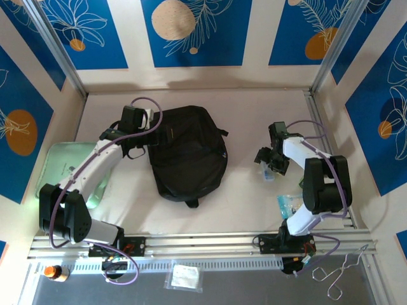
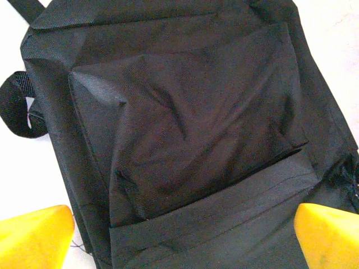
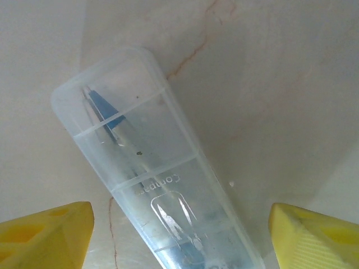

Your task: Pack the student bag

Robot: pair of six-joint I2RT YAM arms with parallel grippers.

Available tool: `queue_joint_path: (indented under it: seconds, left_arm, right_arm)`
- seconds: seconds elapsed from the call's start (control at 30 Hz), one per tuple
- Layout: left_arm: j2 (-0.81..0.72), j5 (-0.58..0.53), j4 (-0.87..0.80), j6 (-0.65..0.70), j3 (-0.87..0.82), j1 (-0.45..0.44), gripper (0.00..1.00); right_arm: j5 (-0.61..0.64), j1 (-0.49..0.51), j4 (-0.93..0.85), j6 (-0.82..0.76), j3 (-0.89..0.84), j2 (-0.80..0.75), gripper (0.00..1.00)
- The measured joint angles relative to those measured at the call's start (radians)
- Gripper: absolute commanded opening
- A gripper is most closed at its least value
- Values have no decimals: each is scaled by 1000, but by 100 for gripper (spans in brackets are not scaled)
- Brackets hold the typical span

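Note:
The student bag (image 1: pixel 189 152), a large black backpack, lies flat mid-table. Its front pocket (image 2: pixel 190 129) and a strap loop (image 2: pixel 17 103) show in the left wrist view. My left gripper (image 1: pixel 154 127) hovers over the bag's upper left edge. It stands open (image 2: pixel 185 241), its yellow fingertips (image 2: pixel 33 238) wide apart above the fabric and holding nothing. My right gripper (image 1: pixel 268 160) hangs to the right of the bag over a clear plastic compass case (image 1: pixel 268 173). That case (image 3: pixel 151 179) lies on the table between the open gripper (image 3: pixel 179 238), and neither yellow fingertip touches it.
A pale green tray (image 1: pixel 67 168) sits at the left beside the left arm. A small clear packet (image 1: pixel 290 203) lies near the right arm's base. On the front ledge are a metal tool (image 1: pixel 343 273), a small packet (image 1: pixel 186 277) and an orange-capped bottle (image 1: pixel 54 272).

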Motion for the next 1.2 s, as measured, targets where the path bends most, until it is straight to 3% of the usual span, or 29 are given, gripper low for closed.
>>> queue_joint_path:
  seconds: [0.47, 0.8, 1.03, 1.2]
  left_arm:
    - [0, 1, 1, -15, 0, 0, 100]
    - [21, 63, 16, -30, 6, 0, 100]
    - [85, 194, 69, -99, 26, -6, 100]
    - [138, 292, 158, -198, 45, -47, 94]
  right_arm:
    - [23, 22, -74, -42, 52, 85, 44]
    - [5, 75, -50, -50, 59, 50, 41]
    - [-135, 182, 77, -107, 59, -120, 41]
    - [-258, 285, 196, -138, 61, -150, 41]
